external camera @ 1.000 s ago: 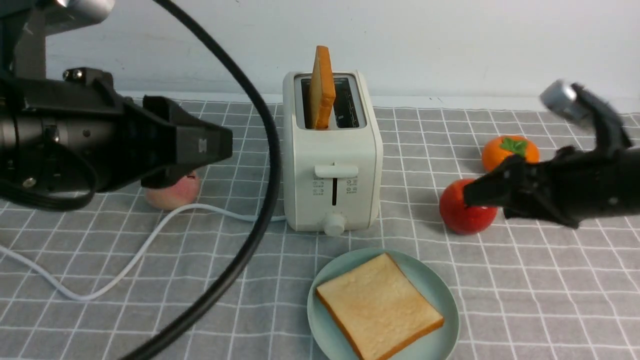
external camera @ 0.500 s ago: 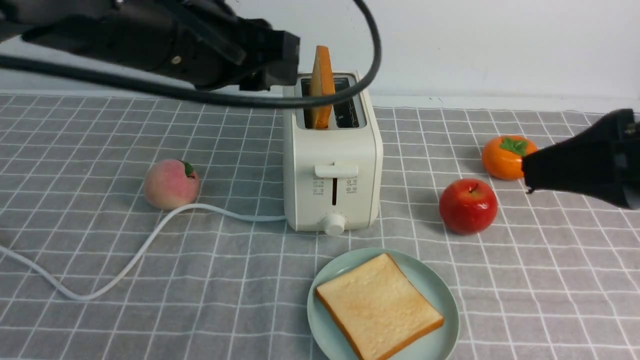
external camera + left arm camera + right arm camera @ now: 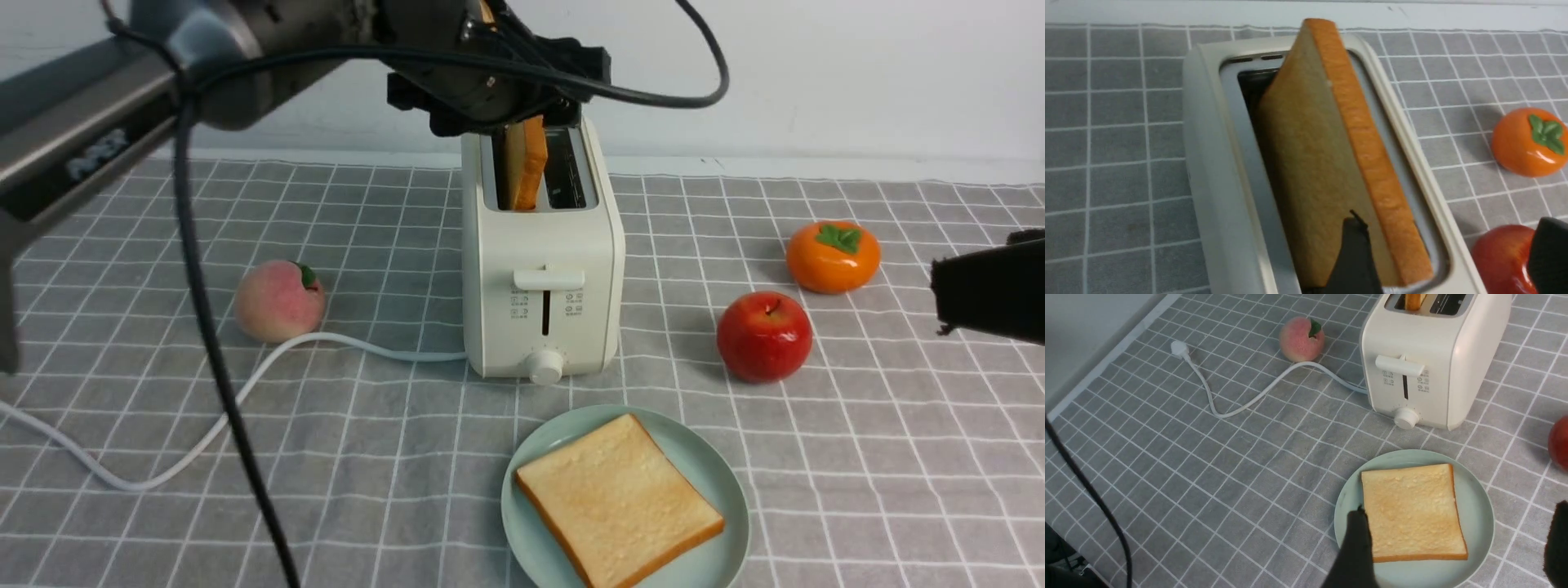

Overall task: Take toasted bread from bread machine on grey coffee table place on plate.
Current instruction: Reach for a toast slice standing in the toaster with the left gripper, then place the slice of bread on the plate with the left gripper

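My left claw, spread, straddles the toasted bread at upper centre of the front view; closing skewed could jam it in the bread machine.

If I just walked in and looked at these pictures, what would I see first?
Probably the white toaster in the middle of the grey checked table, with one slice of toast poking up from its left slot and the black left gripper hanging open right above it. Next comes the other slice of toast, lying flat on the mint-green plate in front of the toaster, and the shiny red apple to the right.
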Robot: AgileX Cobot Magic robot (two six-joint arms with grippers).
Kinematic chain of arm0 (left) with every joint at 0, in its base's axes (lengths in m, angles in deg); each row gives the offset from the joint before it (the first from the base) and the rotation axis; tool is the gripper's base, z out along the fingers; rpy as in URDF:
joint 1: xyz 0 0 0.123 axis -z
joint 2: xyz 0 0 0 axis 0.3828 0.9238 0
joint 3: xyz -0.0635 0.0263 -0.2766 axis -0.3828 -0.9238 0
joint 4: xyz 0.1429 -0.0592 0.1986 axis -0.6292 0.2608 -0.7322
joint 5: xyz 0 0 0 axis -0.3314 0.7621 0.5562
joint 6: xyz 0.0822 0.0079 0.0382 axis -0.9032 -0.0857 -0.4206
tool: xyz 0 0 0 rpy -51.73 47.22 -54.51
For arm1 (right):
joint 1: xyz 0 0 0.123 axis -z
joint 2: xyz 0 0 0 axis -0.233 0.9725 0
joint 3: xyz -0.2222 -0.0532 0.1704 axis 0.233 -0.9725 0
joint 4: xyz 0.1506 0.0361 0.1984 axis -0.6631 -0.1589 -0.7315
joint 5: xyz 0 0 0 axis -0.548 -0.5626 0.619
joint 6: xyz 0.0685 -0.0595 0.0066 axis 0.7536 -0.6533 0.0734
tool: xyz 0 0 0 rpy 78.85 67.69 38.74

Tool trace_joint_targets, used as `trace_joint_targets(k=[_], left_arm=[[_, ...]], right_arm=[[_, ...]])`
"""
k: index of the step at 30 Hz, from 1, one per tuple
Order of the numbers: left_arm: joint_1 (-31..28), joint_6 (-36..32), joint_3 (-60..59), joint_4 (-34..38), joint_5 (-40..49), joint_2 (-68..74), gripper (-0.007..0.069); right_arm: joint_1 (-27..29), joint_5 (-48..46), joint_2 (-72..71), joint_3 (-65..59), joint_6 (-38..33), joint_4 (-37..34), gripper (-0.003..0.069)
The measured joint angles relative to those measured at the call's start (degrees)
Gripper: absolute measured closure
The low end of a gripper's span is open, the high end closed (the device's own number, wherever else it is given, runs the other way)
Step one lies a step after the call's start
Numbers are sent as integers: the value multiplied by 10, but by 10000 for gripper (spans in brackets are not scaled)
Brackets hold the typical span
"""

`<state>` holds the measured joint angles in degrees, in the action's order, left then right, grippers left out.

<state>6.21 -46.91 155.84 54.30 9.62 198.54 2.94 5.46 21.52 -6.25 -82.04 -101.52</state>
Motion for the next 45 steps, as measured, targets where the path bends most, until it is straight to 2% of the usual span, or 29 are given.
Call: trace_joint_targets(k=[9, 12, 14, 18, 20, 25, 27, 33, 35, 38, 42, 43, 44, 45], left_arm=[[0, 20, 24, -21, 3, 67, 106], [0, 22, 25, -50, 3, 69, 146], [0, 22, 25, -68, 2, 67, 212], [-2, 22, 25, -80, 2, 52, 456], [-4, 22, 25, -85, 6, 38, 532], [-5, 11, 25, -93, 16, -29, 517], [-5, -15, 25, -103, 42, -89, 517], [-4, -116, 31, -107, 230, -215, 517], [-4, -141, 31, -89, 287, -222, 517], [-5, -179, 4, -25, 308, -221, 517], [-5, -281, -99, 187, 308, -210, 517], [-5, -281, -99, 187, 308, -209, 517], [-4, -342, -154, 277, 304, -196, 517], [-3, -370, -185, 316, 297, -188, 517]], right_arm=[[0, -10, 0, 0, 0, 13, 90], [0, -13, 0, 0, 0, 15, 90], [0, -15, 0, 0, 0, 16, 90], [0, -15, 0, 0, 0, 16, 90], [0, -15, 0, 0, 0, 16, 90], [0, -15, 0, 0, 0, 16, 90], [0, -15, 0, 0, 0, 16, 90], [0, -15, 0, 0, 0, 16, 90], [0, -15, 0, 0, 0, 16, 90], [0, -15, 0, 0, 0, 16, 90], [0, -15, 0, 0, 0, 18, 90], [0, -15, 0, 0, 0, 18, 90], [0, -15, 0, 0, 0, 18, 90], [0, -15, 0, 0, 0, 18, 90]])
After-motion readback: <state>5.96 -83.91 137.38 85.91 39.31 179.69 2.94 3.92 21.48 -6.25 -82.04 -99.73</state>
